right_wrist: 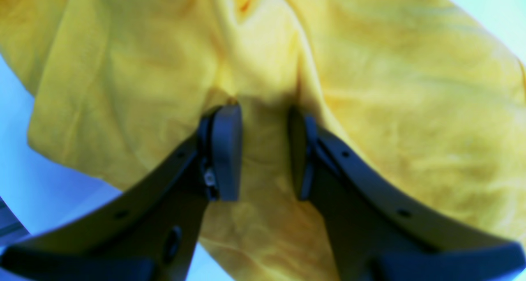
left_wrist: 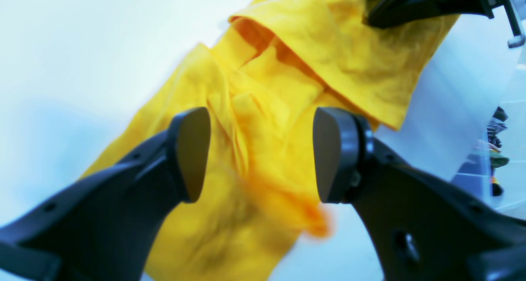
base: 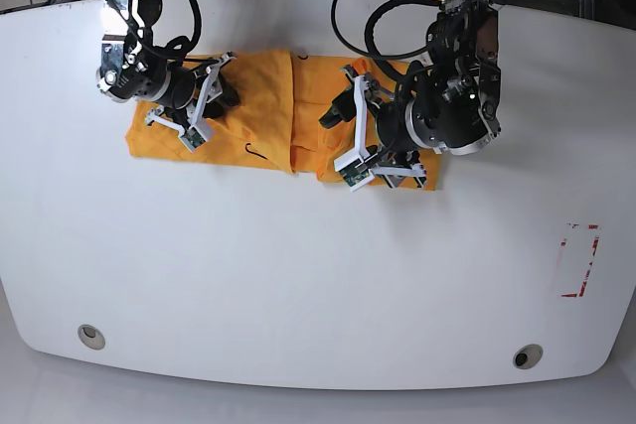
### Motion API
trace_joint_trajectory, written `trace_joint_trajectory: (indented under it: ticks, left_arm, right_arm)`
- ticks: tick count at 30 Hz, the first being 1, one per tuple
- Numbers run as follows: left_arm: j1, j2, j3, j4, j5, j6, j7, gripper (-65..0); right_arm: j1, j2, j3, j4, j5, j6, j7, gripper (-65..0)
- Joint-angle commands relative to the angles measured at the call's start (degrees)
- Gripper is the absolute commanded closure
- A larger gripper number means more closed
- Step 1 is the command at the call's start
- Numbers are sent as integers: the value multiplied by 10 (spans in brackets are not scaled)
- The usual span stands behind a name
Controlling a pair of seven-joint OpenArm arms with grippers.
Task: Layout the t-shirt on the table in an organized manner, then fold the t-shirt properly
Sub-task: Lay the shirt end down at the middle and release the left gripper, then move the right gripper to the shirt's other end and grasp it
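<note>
The orange-yellow t-shirt [base: 268, 106] lies crumpled and partly spread on the far half of the white table [base: 298, 275]. My left gripper [left_wrist: 263, 153] is open, its jaws wide apart well above a wrinkled fold of the t-shirt [left_wrist: 287, 67]; in the base view it [base: 336, 141] is over the shirt's middle-right. My right gripper [right_wrist: 263, 149] is partly shut, its tips some way above the table, with cloth showing between them. In the base view it [base: 227, 94] is over the shirt's left part.
Two grey grommet holes [base: 90, 336] [base: 527, 355] sit near the front edge. A red-taped rectangle [base: 579, 260] is at the right. Cables and floor clutter lie beyond the far edge. A black finger of the right arm [left_wrist: 411, 5] shows at the top of the left wrist view.
</note>
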Motion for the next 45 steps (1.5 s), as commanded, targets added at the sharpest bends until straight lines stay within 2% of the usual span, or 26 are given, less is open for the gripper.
trace_joint_trajectory:
  ticks: [1, 5, 8, 12, 14, 18, 20, 25, 27, 33, 39, 41, 45]
  left_arm:
    - [-24, 13, -5, 16, -45, -1, -1, -381]
    - [-33, 12, -51, 15, -77, -1, -1, -379]
    - [-35, 7, -92, 12, -78, -1, -1, -379]
    - [-42, -26, -128, 10, -77, -1, -1, -379]
    - [-36, -46, -141, 5, -73, -1, -20, -378]
    - [-25, -74, -143, -2, -45, -1, -37, -364]
    - [-17, -84, -142, -3, -30, -1, -48, -314]
    - [10, -101, -142, -26, 11, -1, -95, -64]
    - [11, -102, -145, -38, 19, -1, -101, -1]
    - [24, -102, -146, -81, 53, -1, -108, 0]
    - [41, -102, -142, -125, 86, -1, -157, 0]
    - [42, -102, -142, -144, 98, -1, -166, 0]
    - [44, -102, -144, -173, 114, -1, -180, 0]
  right_arm:
    - [0, 5, 0, 4, -12, -3, -16, -195]
    - [-1, 4, 0, 4, -12, -3, -16, -195]
    - [0, 3, 0, 4, -12, -3, -16, -195]
    - [0, 3, 0, 4, -12, -3, -16, -195]
    - [0, 3, 0, 5, -12, -3, -16, -195]
    - [2, 3, 0, 8, -12, -3, -16, -195]
    - [2, 3, 0, 16, -13, -3, -16, -195]
    - [2, 2, 0, 55, -16, -3, -16, -195]
    - [2, 2, 0, 70, -16, -3, -16, -195]
    - [9, 2, 2, 122, -13, -3, -20, -197]
    - [17, 2, 4, 186, -12, -3, -49, -203]
    - [25, 2, 4, 197, -12, -3, -61, -235]
    - [38, -1, 43, 198, -12, -3, -90, -360]
